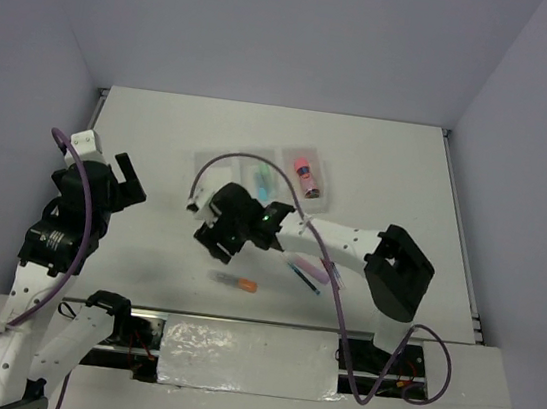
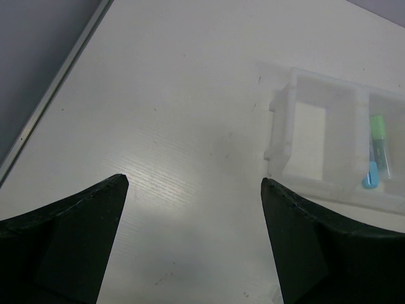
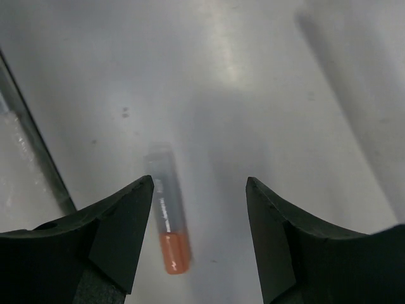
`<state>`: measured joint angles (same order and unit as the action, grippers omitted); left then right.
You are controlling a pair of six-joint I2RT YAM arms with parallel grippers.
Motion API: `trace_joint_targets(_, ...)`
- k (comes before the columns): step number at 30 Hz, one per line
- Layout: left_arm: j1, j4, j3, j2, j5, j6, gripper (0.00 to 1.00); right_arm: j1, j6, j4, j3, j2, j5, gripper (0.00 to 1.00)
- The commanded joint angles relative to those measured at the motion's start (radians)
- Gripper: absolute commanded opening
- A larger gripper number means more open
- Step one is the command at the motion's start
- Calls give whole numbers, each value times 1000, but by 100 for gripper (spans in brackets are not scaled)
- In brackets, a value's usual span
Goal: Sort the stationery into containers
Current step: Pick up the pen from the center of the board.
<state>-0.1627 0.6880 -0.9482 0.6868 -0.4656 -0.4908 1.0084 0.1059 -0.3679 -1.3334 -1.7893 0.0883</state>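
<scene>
The white three-compartment tray (image 1: 203, 162) lies at the table's middle back. Its middle compartment holds a green marker (image 1: 260, 175) and a light-blue one; its right compartment holds the pink-orange cylinder (image 1: 306, 173). My right gripper (image 1: 210, 240) is open and empty, hovering just above an orange marker (image 1: 234, 282), which shows near its left finger in the right wrist view (image 3: 168, 218). A dark blue pen (image 1: 304, 276) and a purple marker (image 1: 313, 267) lie under the right forearm. My left gripper (image 1: 132, 184) is open and empty, left of the tray (image 2: 278, 126).
The tray's left compartment (image 2: 310, 136) is empty; the green marker (image 2: 378, 125) and the light-blue marker (image 2: 371, 175) show beside it. A metal rail and foil-covered strip (image 1: 244, 354) run along the near edge. White walls enclose the table.
</scene>
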Motion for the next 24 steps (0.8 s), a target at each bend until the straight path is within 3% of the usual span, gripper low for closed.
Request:
trace_joint_targets(1,-5,-30,-3,2,1,28,99,44,54,-31,19,-51,57,68)
trace_joint_targets(10,-5,-33,-1,5,16,31,99,148,8,-25,85,-96,27,68)
trace_joint_targets(14,-5,-35,0,0,18,31,99,177,-12,-84,86,-145,-36,62)
trace_joint_targets(19,-5,-35,-1,3,18,29,99,211,-34,-92,102,-174,-110,43)
trace_joint_targets(20,-3,-35,-1,2,18,31,99,219,-43,-76,109,-173,-139,23)
trace_joint_targets(23,-5,-35,-1,3,16,29,99,219,-58,2,138,-115,-261,0)
trace_joint_targets(24,-5,-33,-1,2,15,29,99,217,-61,33,151,-86,-286,0)
